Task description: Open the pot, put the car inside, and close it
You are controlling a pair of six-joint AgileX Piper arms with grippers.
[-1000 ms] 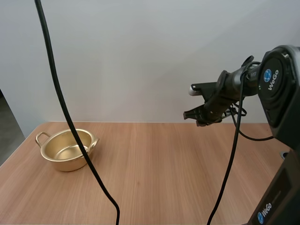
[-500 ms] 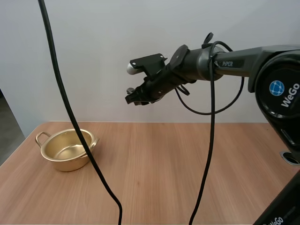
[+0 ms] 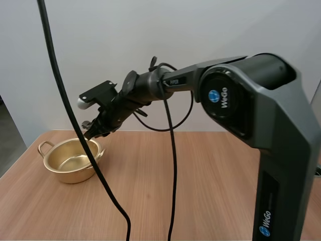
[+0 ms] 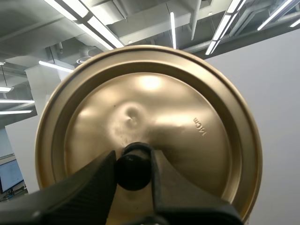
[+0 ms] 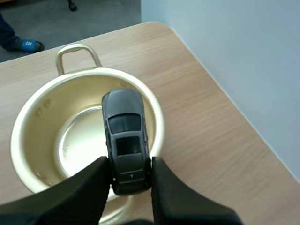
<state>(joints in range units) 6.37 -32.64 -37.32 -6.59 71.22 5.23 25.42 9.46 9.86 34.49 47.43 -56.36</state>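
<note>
right end effector (image 3: 94, 131) with car (image 5: 125, 140), newly over pot (image 3: 70, 174)

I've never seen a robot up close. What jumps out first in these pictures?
A black arm stretches across the table, its right gripper pinching a dark toy car right above an open golden pot at the table's left end. The left gripper holds the pot's golden lid by its black knob.
</note>
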